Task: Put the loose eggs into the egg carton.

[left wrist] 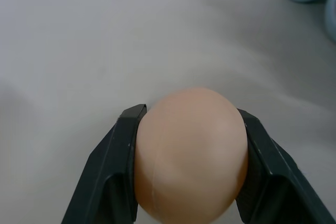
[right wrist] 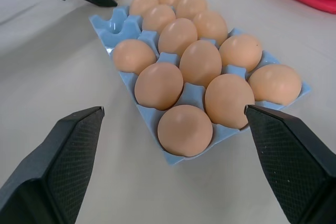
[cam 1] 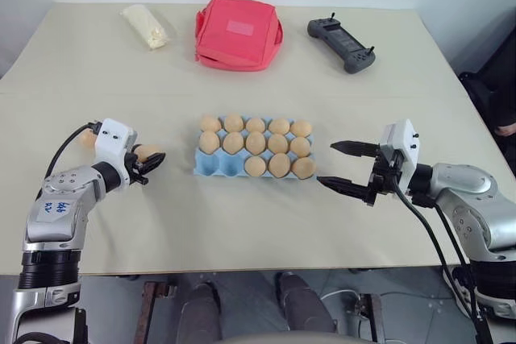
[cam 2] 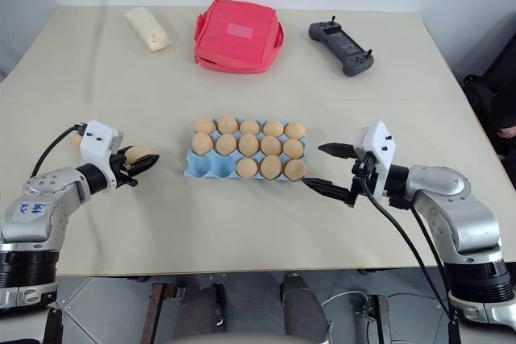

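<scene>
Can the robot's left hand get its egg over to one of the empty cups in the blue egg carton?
Probably yes. The left hand is shut on an egg, and the two empty cups sit at the egg carton corner nearest it. Only bare table lies between, and the right hand waits open on the far side.

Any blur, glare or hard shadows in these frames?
Left wrist view: held egg and gripper fingers soft, table behind featureless. Right wrist view: carton and its eggs crisp. Head views: even light, faint shadows, no glare on the table.
</scene>
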{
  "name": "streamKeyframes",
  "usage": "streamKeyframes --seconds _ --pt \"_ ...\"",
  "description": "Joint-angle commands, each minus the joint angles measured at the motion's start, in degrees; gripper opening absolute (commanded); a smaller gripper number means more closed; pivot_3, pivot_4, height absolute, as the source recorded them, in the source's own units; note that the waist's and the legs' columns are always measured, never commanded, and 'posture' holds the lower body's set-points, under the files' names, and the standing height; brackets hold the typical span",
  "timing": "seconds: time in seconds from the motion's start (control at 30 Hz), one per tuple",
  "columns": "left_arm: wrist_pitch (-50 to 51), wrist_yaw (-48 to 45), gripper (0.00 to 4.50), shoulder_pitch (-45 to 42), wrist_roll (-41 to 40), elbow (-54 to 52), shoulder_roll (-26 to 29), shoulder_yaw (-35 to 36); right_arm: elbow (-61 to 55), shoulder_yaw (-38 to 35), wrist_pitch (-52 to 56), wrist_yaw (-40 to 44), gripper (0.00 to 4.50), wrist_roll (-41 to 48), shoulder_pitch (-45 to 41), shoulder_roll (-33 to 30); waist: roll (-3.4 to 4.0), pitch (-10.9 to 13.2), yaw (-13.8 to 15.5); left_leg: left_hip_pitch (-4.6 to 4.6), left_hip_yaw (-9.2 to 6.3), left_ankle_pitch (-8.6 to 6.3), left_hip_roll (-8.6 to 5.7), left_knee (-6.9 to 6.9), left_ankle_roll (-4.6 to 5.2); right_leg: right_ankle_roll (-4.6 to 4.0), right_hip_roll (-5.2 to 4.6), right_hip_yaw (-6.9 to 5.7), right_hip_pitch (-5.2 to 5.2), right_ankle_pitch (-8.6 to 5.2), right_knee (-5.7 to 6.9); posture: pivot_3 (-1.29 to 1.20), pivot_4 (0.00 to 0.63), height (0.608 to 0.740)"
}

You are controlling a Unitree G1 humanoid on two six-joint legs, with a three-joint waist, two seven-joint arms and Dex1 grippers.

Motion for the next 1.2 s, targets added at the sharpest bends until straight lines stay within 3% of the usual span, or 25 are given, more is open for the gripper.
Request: streamKeyframes --seconds 0.03,0.3,0.53,0.77,1.03,1.2 --pt "-0.1 -3.07 1.82 -3.17 -4.32 -5.76 -0.01 1.55 -2.34 -2.03 0.13 -0.55 4.5 0.91 0.12 -0.74 0.0 0.0 0.13 0.0 0.0 0.0 0.0 0.0 0.0 0.0 0.0 0.0 0.0 0.0 0.0 0.0 0.15 0.74" --pt "1.65 -9.96 1.82 -8.7 -9.0 -8.85 -2.85 -5.79 -4.61 -3.87 0.54 -2.09 4.5 1.55 2.47 -1.07 0.0 0.0 0.32 0.01 -0.01 0.0 -0.01 0.02 -0.01 0.01 0.0 0.0 0.02 0.0 0.0 0.0 0.15 0.74" --pt "0.42 -15.85 1.82 -11.37 -7.53 -5.91 -4.58 -14.04 -8.19 -6.27 1.36 -4.35 4.5 2.07 6.01 -1.1 0.01 0.0 0.05 0.01 -0.01 0.0 -0.01 0.05 0.0 0.03 0.01 0.02 0.02 0.01 0.01 0.0 0.15 0.74" --pt "-0.06 -17.51 1.82 -12.93 -6.41 -4.19 -5.23 -16.79 -11.31 -8.69 1.99 -6.39 4.5 2.9 9.52 -1.12 0.01 0.0 0.14 0.01 -0.03 0.0 -0.02 0.07 0.0 0.03 0.01 0.03 0.04 0.01 0.01 0.0 0.15 0.74" --pt "-0.64 -17.1 4.31 -13.74 -5.65 -3.7 -5.66 -16.42 -11.36 -8.24 1.76 -6.93 4.5 2.86 9.7 -0.87 0.01 0.0 0.2 0.02 -0.05 0.02 -0.03 0.12 0.02 0.06 0.01 0.03 0.1 0.03 0.01 0.0 0.15 0.74" --pt "0.19 -15.77 4.46 -12.92 -6.22 -6.1 -4.46 -14.03 -10.44 -7.62 1.58 -6.35 4.5 2.79 8.66 -0.98 0.01 0.0 0.12 0.02 -0.06 0.03 -0.03 0.12 0.05 0.08 0.01 0.03 0.11 0.04 0.01 0.0 0.15 0.74"
